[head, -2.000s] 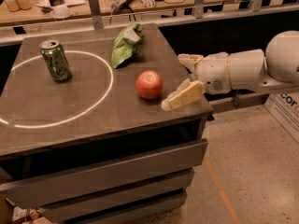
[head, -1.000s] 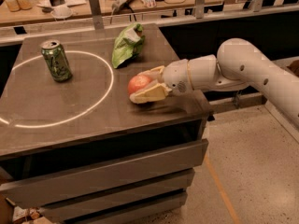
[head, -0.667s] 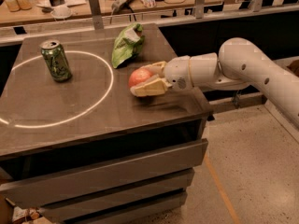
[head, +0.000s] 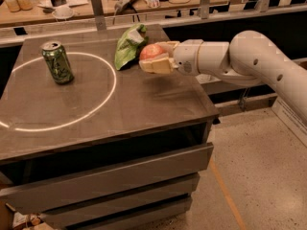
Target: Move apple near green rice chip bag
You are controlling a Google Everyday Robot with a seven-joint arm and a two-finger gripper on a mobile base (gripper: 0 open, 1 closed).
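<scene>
My gripper (head: 154, 57) reaches in from the right over the back of the dark table (head: 144, 104), its two fingers clasped around the apple (head: 150, 51) and holding it a little above the surface. The apple is just beside the right edge of the green rice chip bag (head: 127, 46). Well to the left, a soda can (head: 57, 62) stands upright inside a white ring (head: 103, 103) on the tabletop
</scene>
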